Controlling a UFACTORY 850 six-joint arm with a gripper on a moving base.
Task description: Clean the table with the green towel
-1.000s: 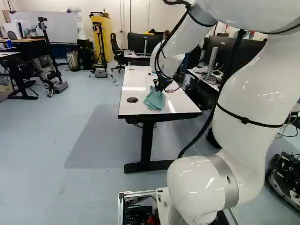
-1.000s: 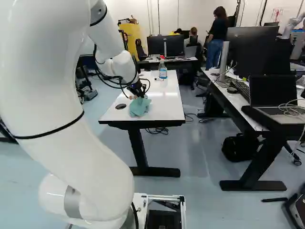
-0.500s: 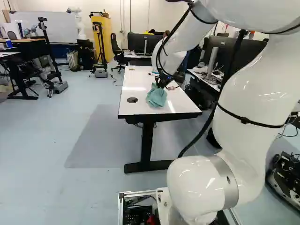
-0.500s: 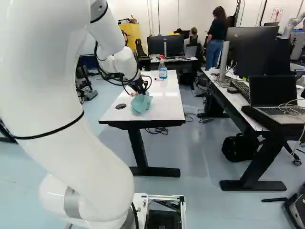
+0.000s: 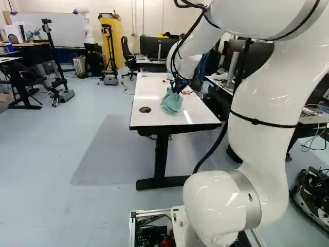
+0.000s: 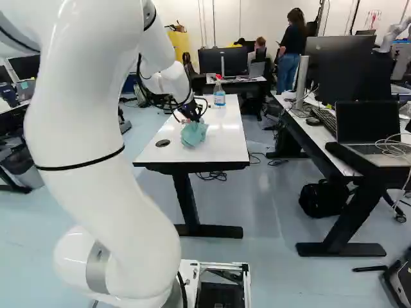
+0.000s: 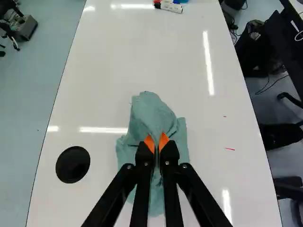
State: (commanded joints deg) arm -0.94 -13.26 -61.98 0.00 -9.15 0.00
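Bright light streaked the tabletop (image 7: 109, 56) with glare; in the left base view, shadow dimmed the floor (image 5: 108, 154) centre-left.

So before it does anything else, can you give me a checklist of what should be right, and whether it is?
1. Green towel held in the pincer: ok, pinched between its two fingers.
2. Towel down on the white table: ok.
3. Red marks wiped off: not ok, two small ones show beside the towel.
4. Markers clear of the towel: ok, they lie well ahead of it.
5. Spray bottle clear of the towel: ok, it stands toward the table's far end.
6. Surface under the towel clean: cannot tell, the cloth hides it.
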